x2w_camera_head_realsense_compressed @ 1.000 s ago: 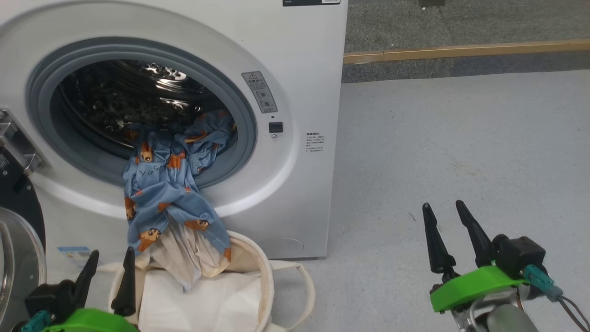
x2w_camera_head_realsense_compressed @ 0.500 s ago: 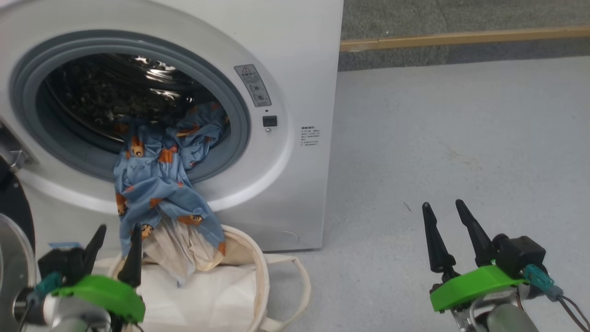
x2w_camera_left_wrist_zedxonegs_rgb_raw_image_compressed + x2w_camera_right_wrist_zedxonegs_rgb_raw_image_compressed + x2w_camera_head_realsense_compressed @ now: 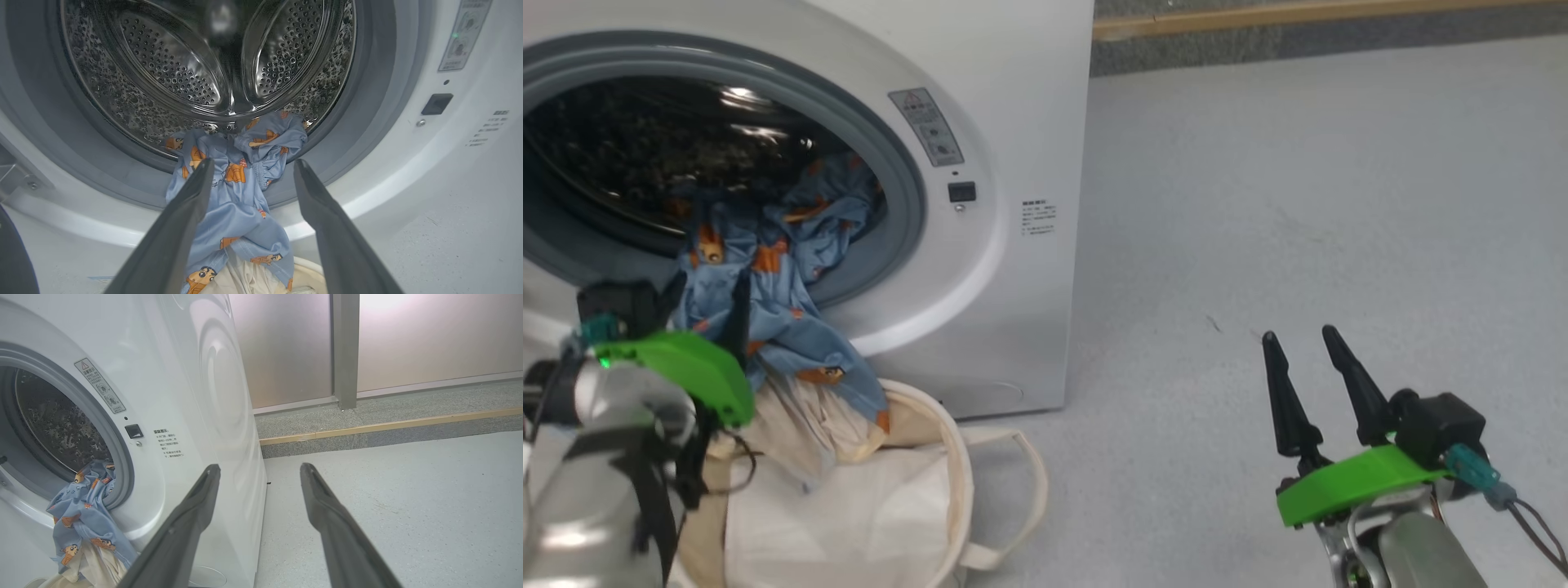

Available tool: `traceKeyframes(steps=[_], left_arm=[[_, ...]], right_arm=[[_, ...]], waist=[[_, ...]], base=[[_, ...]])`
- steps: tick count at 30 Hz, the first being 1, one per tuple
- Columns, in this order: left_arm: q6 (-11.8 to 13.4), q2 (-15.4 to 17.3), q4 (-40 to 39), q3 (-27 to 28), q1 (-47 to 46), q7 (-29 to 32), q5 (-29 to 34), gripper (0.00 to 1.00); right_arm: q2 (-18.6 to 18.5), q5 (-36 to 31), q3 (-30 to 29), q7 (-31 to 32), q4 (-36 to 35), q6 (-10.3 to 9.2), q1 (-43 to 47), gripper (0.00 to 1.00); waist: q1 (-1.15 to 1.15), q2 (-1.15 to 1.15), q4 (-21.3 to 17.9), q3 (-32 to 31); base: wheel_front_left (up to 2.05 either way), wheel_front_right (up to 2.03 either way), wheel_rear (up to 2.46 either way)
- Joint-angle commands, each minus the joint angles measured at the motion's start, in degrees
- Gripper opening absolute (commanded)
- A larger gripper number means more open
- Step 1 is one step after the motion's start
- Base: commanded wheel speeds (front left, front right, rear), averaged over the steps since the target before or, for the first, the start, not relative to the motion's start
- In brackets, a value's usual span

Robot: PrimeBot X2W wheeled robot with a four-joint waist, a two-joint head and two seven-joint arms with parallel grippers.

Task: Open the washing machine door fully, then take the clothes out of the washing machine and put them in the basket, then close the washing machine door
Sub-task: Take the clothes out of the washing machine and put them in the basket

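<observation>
The washing machine [image 3: 1013,122] stands with its porthole uncovered. The washing machine door is swung off to the left; a dark strip [image 3: 12,253] looks like its rim. The blue clothes [image 3: 768,269] hang from the drum [image 3: 184,73] over the grey gasket, down toward the cream basket [image 3: 956,465] below. My left gripper [image 3: 707,298] is open just in front of the hanging clothes [image 3: 237,204], and its fingers straddle the fabric's line without closing on it [image 3: 253,163]. My right gripper [image 3: 1298,336] is open and empty over the floor to the right [image 3: 260,467].
A pale cream cloth [image 3: 800,425] trails under the blue fabric into the basket. A basket handle loop [image 3: 1029,482] lies on the grey floor. Behind the machine a raised kerb with a wooden strip [image 3: 388,426] runs along a frosted wall.
The head camera has turned, shifting the scene left. My left gripper has moved level from beside the basket to the clothes at the porthole's lower edge. The right gripper has barely moved.
</observation>
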Motion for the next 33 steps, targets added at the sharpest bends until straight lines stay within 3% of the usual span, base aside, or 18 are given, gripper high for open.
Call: traceKeyframes(steps=[1, 9, 17, 33], left_arm=[[-0.6, 1.8, 1.1, 1.7, -5.0, -0.2, 0.2, 1.00], [-2.1, 1.5, 16.7, -0.4, -19.1, 1.5, 1.4, 1.00], [-2.5, 3.1, 23.0, -1.4, -26.1, 3.3, 2.0, 1.00], [2.7, 8.1, 25.6, -1.6, -30.0, 7.9, 1.7, 1.00]], right_arm=[[0.4, 0.0, 1.5, -0.7, -2.2, 0.03, -2.8, 1.00], [0.4, 0.2, 1.0, -0.7, -4.3, 0.03, -6.0, 1.00], [0.5, 0.1, 0.6, -0.7, -6.2, 0.03, -8.6, 1.00], [0.6, 0.1, 0.3, -0.7, -7.9, 0.03, -10.0, 1.00]], waist=[[0.00, 0.00, -0.8, 1.5], [0.00, 0.00, -2.7, 9.0], [0.00, 0.00, -4.5, 15.2], [0.00, 0.00, -7.4, 22.6]], base=[[0.00, 0.00, 0.00], [0.00, 0.00, 0.00], [0.00, 0.00, 0.00], [0.00, 0.00, 0.00]])
